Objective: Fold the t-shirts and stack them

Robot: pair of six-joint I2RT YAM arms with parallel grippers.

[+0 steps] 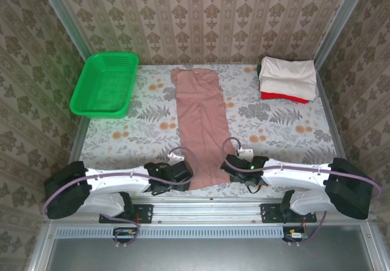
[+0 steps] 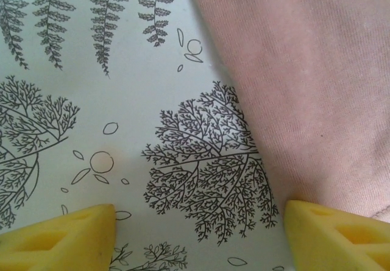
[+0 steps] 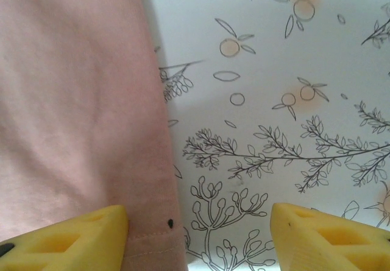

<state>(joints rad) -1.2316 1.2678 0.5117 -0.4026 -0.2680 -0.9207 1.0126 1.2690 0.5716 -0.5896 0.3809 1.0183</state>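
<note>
A: Where are we holding our arms?
B: We are stretching both inward, low in the frame; left gripper [image 1: 183,175] and right gripper [image 1: 229,165] are gaping, straddling bottom corners of the pink t-shirt [image 1: 200,122] at centre

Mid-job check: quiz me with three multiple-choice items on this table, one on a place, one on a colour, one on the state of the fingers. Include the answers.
1. Where is the green basket?
A far left
B far right
C near centre

2. What colour is the top shirt of the folded stack?
A red
B cream
C pink

3. The left fingers and right fingers are:
A both shut on cloth
B both open
C one open, one shut

Answers:
1 A, it sits at the far left in the top view.
2 B, the cream shirt lies over the red shirt.
3 B, each pair stands wide apart, gripping nothing.
</note>
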